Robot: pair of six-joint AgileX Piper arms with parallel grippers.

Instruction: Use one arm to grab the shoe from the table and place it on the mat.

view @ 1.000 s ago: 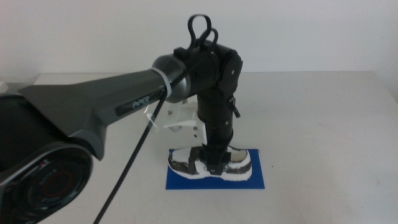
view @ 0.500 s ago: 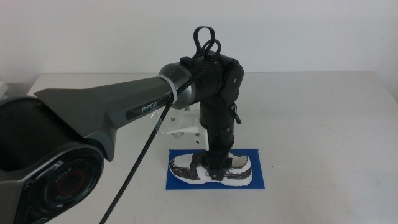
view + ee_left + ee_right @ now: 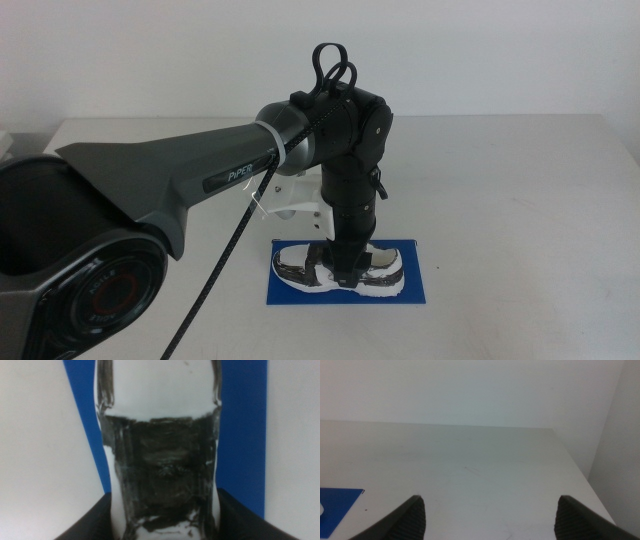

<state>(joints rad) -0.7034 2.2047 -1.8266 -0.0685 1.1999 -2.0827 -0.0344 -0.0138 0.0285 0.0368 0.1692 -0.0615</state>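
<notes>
Shoe [image 3: 338, 270] and mat [image 3: 415, 288] sit together near the middle of the table [image 3: 520, 200]: the white sneaker with black scribbles lies on its sole on the blue sheet, blue showing along its front edge and past both ends. From the left, the arm [image 3: 200, 175] marked "PiPER" reaches across the tabletop, its cable loop standing above the wrist, and bends straight down over the sneaker. The left gripper [image 3: 345, 272] is pressed in on the sneaker's middle, one jaw against each flank; the left wrist view shows the black-scribbled strap area of the sneaker [image 3: 162, 460] filling the gap between the two jaws, with blue mat [image 3: 245, 435] on both sides. To the right, the right gripper [image 3: 490, 520] waits above bare table, jaws spread wide.
</notes>
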